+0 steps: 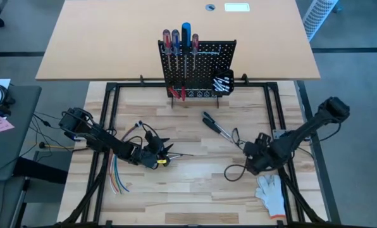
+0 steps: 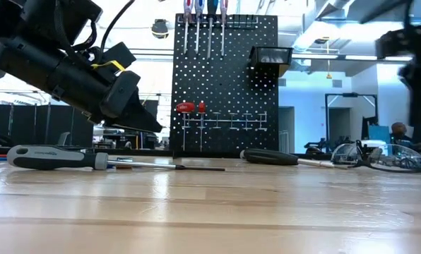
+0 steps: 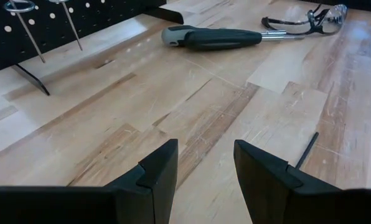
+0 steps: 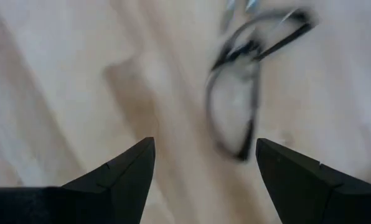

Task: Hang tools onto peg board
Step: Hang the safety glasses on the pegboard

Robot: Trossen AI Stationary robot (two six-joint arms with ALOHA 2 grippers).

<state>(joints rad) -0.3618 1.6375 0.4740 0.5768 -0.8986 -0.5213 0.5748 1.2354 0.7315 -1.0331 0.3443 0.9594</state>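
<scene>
Our left gripper [image 3: 204, 168] is spread and empty just above the table [image 1: 195, 190]. The screwdriver [image 2: 90, 158] lies beside it; we should straddle its handle squarely. Right gripper [image 4: 204, 168] spread too.

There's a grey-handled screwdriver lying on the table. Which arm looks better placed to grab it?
Probably the left. Its end effector hangs open right over the grey-handled screwdriver on the table's left side. The right end effector, also open, is on the other side, over the safety glasses.
</scene>
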